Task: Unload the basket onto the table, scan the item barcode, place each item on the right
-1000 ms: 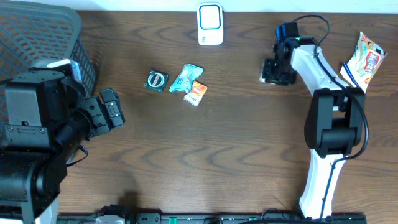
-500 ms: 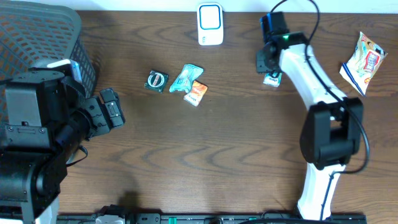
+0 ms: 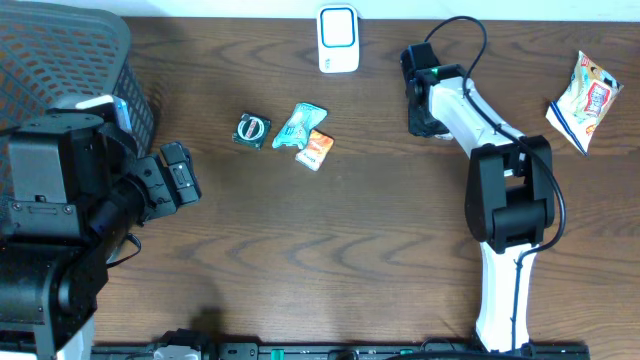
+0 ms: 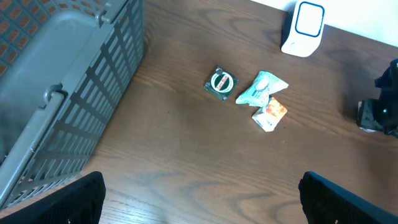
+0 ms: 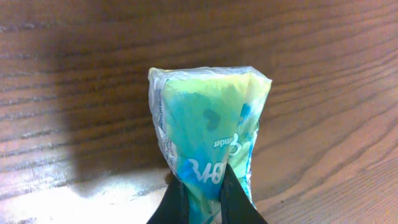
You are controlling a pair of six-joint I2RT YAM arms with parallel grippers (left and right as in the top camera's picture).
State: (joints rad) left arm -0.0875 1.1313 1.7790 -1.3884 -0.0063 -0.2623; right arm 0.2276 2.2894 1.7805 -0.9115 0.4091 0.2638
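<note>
A green-and-blue plastic packet [image 5: 208, 124] fills the right wrist view, pinched at its lower end between the two black fingers [image 5: 177, 202] of my right gripper [image 5: 203, 190], which is shut on it just above the wooden table. From overhead, the right gripper [image 3: 421, 108] sits right of the white barcode scanner [image 3: 338, 40] at the table's back edge, and it hides the packet. My left gripper [image 4: 202, 199] stands wide open over bare wood at the left, with nothing between its fingers.
A square dark item [image 3: 251, 130], a teal packet [image 3: 299, 124] and an orange packet [image 3: 315, 150] lie left of centre. A snack bag [image 3: 585, 100] lies at the far right. A grey mesh basket [image 3: 60, 60] fills the back left corner.
The right arm turned its gripper nearly on the spot. Its gripper, open over the packet on the table half a second ago, has shut on it. The left arm has not moved.
</note>
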